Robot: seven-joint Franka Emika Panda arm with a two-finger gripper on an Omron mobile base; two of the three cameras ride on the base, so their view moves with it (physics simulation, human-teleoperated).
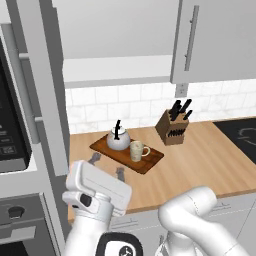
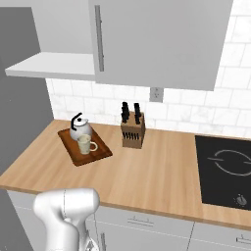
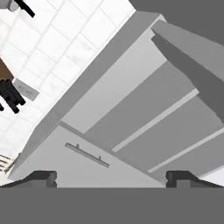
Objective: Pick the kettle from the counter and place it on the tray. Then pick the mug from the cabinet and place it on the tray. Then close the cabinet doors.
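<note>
On the left stood a tall grey column with a dark oven [image 1: 10,135], and beside it one of the cabinet doors [image 1: 42,85] hung swung open, a flat light grey panel seen nearly edge-on with a long bar handle. Just right of it the cabinet [image 1: 115,70] showed its pale, smooth shelf bare, so the remaining step was judged to be closing the doors. Low and near, the arm's hand carried the fingers [image 3: 112,178], two small dark tips standing wide apart with nothing between them, aimed up at the cabinet's underside and interior. To do the step well, the hand would probably need to get behind the open left door's outer edge and push it in an arc about its hinge, flat and steady, rather than pinching the thin handle. Beyond the hand, on the light tan wood-grain worktop [image 1: 210,165], lay the tray [image 1: 150,162], flat, rectangular, dark reddish-brown wood with a low rim. On it sat the kettle [image 1: 118,140], squat, round and silver-grey with a thin black upright handle, and just right of it, close by, the mug [image 1: 137,150], beige, speckled, with a loop handle. Farther right stood a brown wooden knife block [image 1: 172,131] with black handles, against a white tiled wall. Above it hung the right door [image 1: 210,40], facing the room. At far right a black glass hob [image 2: 225,169] lay flush in the worktop.
</note>
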